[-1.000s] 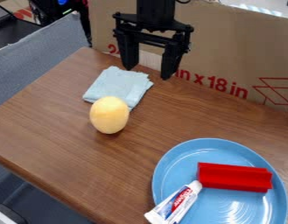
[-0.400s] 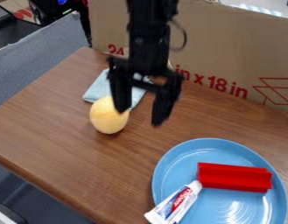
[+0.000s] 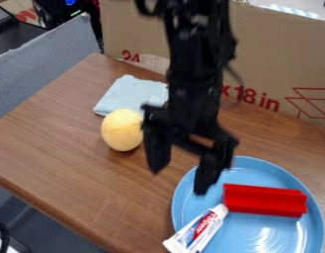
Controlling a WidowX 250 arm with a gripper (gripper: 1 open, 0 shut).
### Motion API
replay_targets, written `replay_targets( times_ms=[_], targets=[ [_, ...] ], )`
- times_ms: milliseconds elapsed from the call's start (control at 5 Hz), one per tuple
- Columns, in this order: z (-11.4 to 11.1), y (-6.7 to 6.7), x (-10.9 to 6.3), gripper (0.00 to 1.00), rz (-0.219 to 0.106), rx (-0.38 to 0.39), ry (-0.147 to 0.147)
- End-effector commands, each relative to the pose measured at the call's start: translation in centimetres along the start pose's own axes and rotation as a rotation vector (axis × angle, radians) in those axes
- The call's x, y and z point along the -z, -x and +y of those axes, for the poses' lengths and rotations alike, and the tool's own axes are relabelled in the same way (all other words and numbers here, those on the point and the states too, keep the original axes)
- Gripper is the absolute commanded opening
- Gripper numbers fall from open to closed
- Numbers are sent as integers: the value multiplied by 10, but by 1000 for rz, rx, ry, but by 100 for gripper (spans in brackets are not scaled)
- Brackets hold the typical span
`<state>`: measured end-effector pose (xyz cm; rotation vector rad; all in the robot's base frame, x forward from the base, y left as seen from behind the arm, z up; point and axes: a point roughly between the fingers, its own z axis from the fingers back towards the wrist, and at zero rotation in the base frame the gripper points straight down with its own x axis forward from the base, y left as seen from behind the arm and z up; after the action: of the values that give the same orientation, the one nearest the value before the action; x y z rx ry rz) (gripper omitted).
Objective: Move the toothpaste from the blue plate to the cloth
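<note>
Brown wood-grain tabletop [image 3: 59, 128] fills most of the frame, with a large cardboard box [image 3: 277, 59] printed in red lettering standing along its far edge and a dark, cluttered area in the upper left corner that is too dim to make out. At centre the black robot arm reaches down, its body covering part of the box lettering, and its gripper [image 3: 186, 166] hangs just above the table at the left rim of the blue plate [image 3: 277, 237]; the fingers are spread wide apart with nothing between them, and motion blur softens their outline. The plate sits at the lower right and is cut off by the bottom edge. On it lie the toothpaste [image 3: 200, 230], near the lower left rim, and a red block [image 3: 265, 200] just beside it. The cloth [image 3: 130, 95] lies at upper left, well apart from the plate, its right edge partly hidden by the arm. A yellow ball [image 3: 122, 129] sits just in front of the cloth.
</note>
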<state>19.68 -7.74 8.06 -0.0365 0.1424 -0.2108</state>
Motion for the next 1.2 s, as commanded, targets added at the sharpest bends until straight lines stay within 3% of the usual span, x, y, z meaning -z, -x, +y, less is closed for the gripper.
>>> replay_targets(
  times_ms=[0, 400, 600, 800, 1000],
  targets=[
    [3, -4, 9, 100, -78, 31, -8],
    [11, 13, 49, 100, -62, 39, -22],
    [8, 29, 65, 100, -56, 37, -64],
    [16, 46, 70, 100, -56, 14, -79],
    [18, 20, 63, 100, -116, -19, -124]
  ],
)
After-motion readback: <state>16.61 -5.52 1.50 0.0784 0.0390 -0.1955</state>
